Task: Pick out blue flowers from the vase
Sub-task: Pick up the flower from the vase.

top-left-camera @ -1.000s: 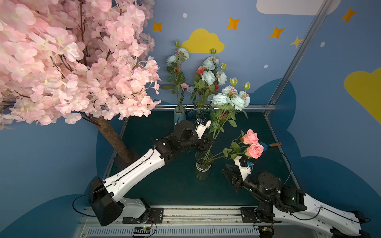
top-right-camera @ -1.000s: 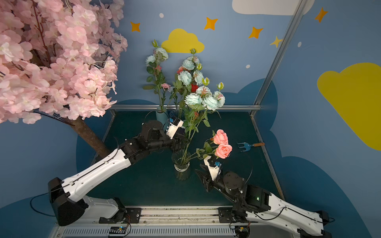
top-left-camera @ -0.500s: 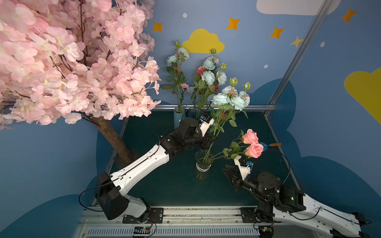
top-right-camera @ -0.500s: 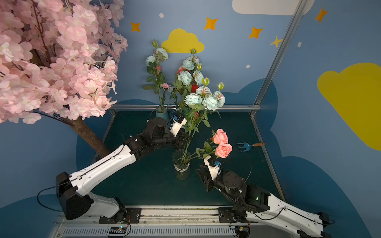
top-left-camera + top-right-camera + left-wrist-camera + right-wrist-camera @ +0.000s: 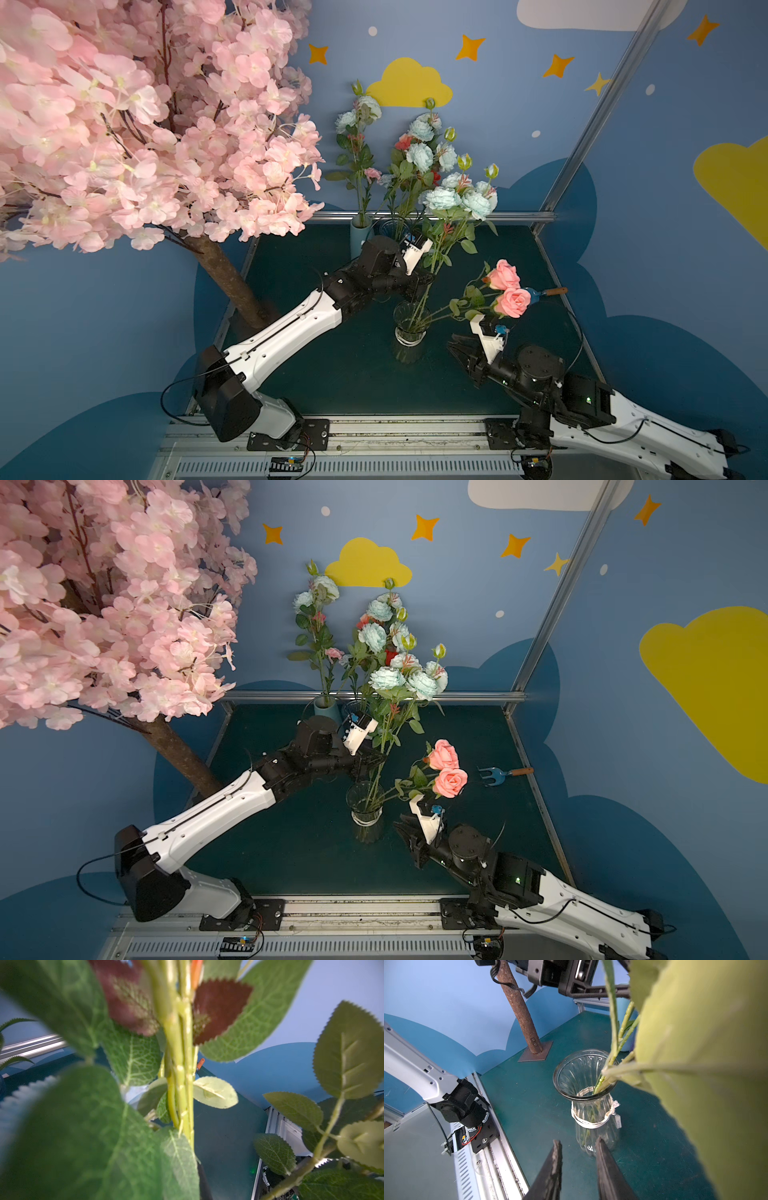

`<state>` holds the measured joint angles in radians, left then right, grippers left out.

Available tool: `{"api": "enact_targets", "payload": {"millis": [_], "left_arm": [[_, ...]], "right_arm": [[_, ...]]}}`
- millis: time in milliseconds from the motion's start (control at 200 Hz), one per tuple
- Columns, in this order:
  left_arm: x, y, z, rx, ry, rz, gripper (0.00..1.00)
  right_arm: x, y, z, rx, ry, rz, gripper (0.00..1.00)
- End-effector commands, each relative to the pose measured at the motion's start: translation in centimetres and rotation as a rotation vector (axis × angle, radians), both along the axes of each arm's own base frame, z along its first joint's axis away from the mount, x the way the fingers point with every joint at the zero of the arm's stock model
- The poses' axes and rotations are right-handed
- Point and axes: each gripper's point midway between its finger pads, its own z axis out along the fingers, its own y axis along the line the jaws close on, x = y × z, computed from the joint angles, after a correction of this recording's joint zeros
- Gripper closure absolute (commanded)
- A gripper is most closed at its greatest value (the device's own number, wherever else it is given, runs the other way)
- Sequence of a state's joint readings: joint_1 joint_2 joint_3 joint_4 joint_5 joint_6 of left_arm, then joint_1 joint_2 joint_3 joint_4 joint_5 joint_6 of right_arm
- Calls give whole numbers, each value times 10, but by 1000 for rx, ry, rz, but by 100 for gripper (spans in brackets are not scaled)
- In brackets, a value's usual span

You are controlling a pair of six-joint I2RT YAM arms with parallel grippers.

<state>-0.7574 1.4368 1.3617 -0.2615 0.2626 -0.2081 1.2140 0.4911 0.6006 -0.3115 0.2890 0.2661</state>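
Glass vase (image 5: 409, 328) sits mid-surface (image 5: 332, 374) with the blue flowers (image 5: 440, 198) standing in it, heads leaning toward the far wall. We've got the left pincer (image 5: 417, 286) clenched on their stems just above the rim. The right pincer (image 5: 578, 1140) hangs released, empty, near the vase's right side.

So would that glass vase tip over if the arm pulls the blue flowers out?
The glass vase is narrow and tall, and the blue flowers rise far above it and lean, so a sideways tug could rock it. Its ribbed glass looks thick, which may steady it. It's glass, so a fall might crack it.
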Motion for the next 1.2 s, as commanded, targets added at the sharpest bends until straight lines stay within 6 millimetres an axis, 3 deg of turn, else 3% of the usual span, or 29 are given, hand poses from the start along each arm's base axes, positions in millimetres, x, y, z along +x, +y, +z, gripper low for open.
{"api": "enact_targets", "payload": {"millis": [0,225,245,350,601,736,906,1196], "left_arm": [[-14,9,42,-86,-74,-21,97],[-36,30,68,-138,-155,-27,97],[-39,32,71,-142,-164,-29,97],[-53,44,78,-150,-197,-34,97],[-75,73,70,-120,-229,-3,97],[-74,91,60,-93,-246,66,97],[-78,99,53,-99,-253,87,97],[-84,108,54,-115,-278,103,97]], "right_arm": [[-7,10,13,18,4,65,71],[-16,32,21,42,25,153,70],[-17,33,35,70,13,162,70],[-20,44,48,101,7,197,69],[-24,71,74,137,1,278,67],[-24,81,84,151,-3,296,66],[-5,88,94,135,-47,229,62],[52,81,102,88,-68,38,61]]}}
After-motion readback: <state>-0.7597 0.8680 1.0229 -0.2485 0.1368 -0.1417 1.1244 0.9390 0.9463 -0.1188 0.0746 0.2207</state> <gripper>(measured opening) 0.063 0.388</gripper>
